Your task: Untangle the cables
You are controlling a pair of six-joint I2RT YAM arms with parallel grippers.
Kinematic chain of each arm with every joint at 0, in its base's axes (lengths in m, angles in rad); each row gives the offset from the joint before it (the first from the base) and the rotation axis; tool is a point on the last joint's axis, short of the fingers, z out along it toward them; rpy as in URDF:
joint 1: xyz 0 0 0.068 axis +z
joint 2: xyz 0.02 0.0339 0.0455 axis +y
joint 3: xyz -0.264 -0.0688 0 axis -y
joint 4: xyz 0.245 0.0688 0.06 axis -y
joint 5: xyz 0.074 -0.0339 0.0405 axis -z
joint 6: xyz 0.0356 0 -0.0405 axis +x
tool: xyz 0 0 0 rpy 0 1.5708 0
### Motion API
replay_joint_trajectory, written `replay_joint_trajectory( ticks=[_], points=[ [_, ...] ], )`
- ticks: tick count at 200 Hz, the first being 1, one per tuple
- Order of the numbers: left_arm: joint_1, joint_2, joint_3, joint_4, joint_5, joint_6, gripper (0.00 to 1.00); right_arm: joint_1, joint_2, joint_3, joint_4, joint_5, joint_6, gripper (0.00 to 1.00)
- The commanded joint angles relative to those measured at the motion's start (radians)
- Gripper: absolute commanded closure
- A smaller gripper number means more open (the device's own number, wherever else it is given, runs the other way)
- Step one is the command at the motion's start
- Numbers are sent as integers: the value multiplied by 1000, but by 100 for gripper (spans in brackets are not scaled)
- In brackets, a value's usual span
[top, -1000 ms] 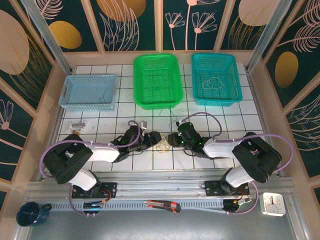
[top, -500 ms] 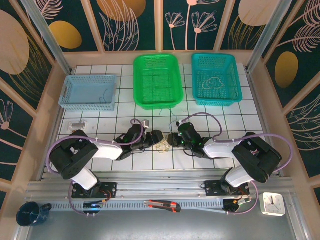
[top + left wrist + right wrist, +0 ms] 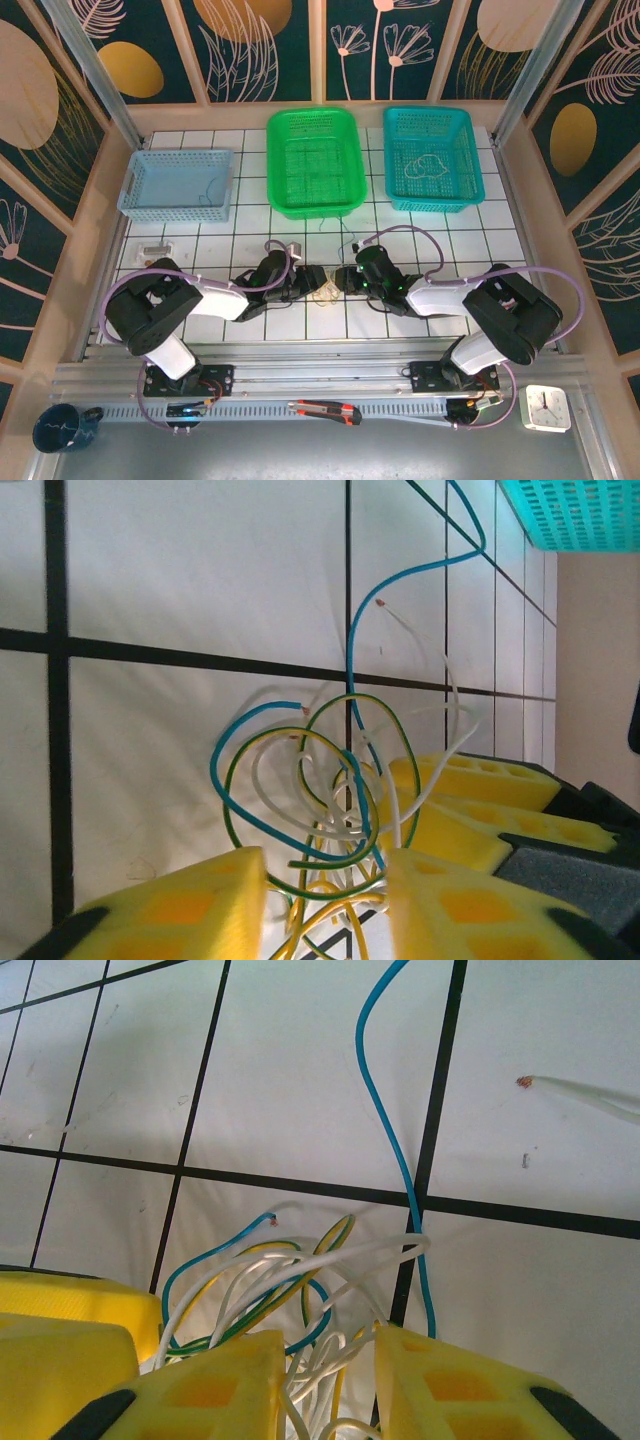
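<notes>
Status: the cables point(image 3: 325, 290), a knot of thin yellow-green, blue and whitish wire loops, lie on the white tiled table point(image 3: 480, 235) with black grid lines. They sit mid-front, right between my two grippers.

How to do this step well (my read: get a hold on each side, then pull apart):
- Take one strand per side, not the bunch, or the pull just tightens the knot.
- The long blue strand point(image 3: 385, 1110) trails off free toward the far side, so it's a good candidate to draw out.
- Pull low and slow along the table in opposite directions, and check that the loops slide rather than cinch.
- Risk: thin wire slipping off the pads.

Left gripper point(image 3: 325, 875): yellow padded jaws at a narrow gap with several loops running through. The gap is clearly wider than any strand, so nothing looks clamped.

Right gripper point(image 3: 330, 1360): also narrow, with a bunch of whitish strands between the jaws (can't tell if they're pinched or just lying there). The two grippers sit nearly nose to nose across the knot.
</notes>
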Motion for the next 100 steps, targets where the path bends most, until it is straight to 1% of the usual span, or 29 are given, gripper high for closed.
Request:
replay_joint_trajectory(
  ticks=[1, 40, 75, 85, 91, 97, 100],
  points=[
    [-6, 8, 39, 29, -13, 11, 74, 6, 11, -5, 6, 12, 15, 71],
    [-5, -10, 68, -21, -49, 56, 100, 7, 5, -6, 2, 16, 17, 71],
    [-6, -30, 72, -50, -68, 78, 100, 6, -4, -10, 1, 17, 18, 71],
    [-5, -38, 64, -55, -73, 78, 95, 5, -6, -10, 0, 17, 19, 72],
    [-6, -41, 60, -55, -76, 79, 94, 6, -8, -8, 2, 17, 19, 74],
    [-6, -46, 53, -56, -77, 80, 97, 6, -9, -10, 2, 16, 18, 76],
    [-6, -49, 50, -56, -78, 80, 100, 6, -11, -10, 3, 16, 19, 77]
  ],
)
